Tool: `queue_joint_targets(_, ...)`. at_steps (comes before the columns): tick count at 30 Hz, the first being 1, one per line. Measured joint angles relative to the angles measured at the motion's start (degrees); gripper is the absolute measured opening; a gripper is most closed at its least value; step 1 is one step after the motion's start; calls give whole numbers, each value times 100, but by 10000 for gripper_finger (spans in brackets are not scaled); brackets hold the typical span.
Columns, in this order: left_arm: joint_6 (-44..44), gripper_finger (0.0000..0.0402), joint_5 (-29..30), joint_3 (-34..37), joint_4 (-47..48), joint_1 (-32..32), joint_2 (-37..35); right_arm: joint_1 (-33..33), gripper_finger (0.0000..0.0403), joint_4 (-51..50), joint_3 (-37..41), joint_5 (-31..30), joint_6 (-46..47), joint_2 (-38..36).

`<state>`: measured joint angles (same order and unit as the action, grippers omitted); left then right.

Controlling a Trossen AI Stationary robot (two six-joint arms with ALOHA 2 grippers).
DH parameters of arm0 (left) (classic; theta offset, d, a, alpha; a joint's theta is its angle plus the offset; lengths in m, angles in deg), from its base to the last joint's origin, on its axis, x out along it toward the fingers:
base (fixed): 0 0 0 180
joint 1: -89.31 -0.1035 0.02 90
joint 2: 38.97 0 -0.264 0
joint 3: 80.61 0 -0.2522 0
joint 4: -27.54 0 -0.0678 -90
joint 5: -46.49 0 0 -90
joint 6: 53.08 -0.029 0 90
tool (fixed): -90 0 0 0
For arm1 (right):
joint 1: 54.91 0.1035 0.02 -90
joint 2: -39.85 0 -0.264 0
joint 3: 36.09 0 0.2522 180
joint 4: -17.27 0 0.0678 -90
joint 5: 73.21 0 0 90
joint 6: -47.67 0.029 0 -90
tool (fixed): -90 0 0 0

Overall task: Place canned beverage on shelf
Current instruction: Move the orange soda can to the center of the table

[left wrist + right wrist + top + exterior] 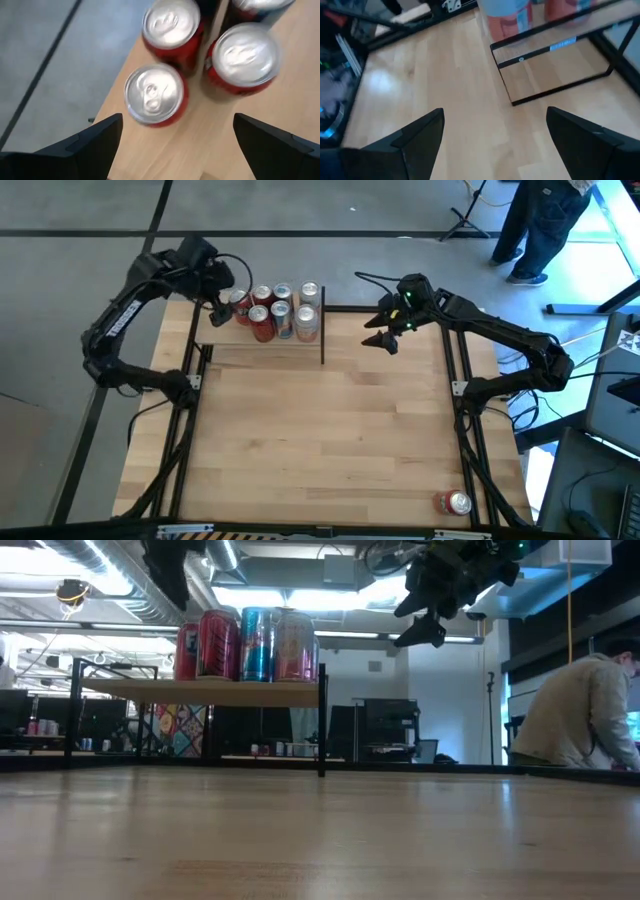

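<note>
Stray can [453, 502], high view only

left gripper [222, 308] raised at far left, jaws wide | right gripper [378, 337] raised at far right, jaws wide

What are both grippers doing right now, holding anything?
Left gripper: open, empty, above the cans on the shelf.
Right gripper: open, empty, raised beside the shelf.

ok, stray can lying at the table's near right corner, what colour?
Red, with a silver end: the small red can, clearest in the high view.
</note>
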<state>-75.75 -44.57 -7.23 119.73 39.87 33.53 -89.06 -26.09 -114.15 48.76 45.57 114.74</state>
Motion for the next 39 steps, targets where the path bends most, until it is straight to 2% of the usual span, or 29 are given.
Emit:
queue_joint_targets(3, 365, 366, -192, 0, -226, 202, -262, 3, 340, 2, -3, 13, 354, 0)
queue_joint_targets(7, 846, 366, -1025, 0, -610, 425, -591, 123, 340, -7, -175, -56, 810, 0)
queue_joint_targets(13, 1396, 366, -2131, -2, -1079, 812, -904, 812, 340, -115, -719, -972, 945, 0)
queue_joint_targets(17, 1663, 367, -2532, -2, -1191, 1163, -982, 1261, 340, -835, -1056, -1229, 1525, 0)
queue_joint_targets(20, 1698, 366, -2599, 33, -1294, 1549, -985, 1705, 340, -1693, -1287, -1246, 2080, -1)
queue_joint_targets(28, 2692, 366, -2332, 604, -2282, 2789, -986, 3560, 340, -3401, -1364, -1482, 3482, -69)
queue_joint_targets(34, 3635, 366, -964, 949, -3307, 4214, -906, 5132, 340, -3948, -1364, -2118, 4249, -77)
queue_joint_targets(39, 4225, 366, 14, 1067, -3853, 5070, -595, 6371, 340, -3956, -1364, -2388, 5016, -79)
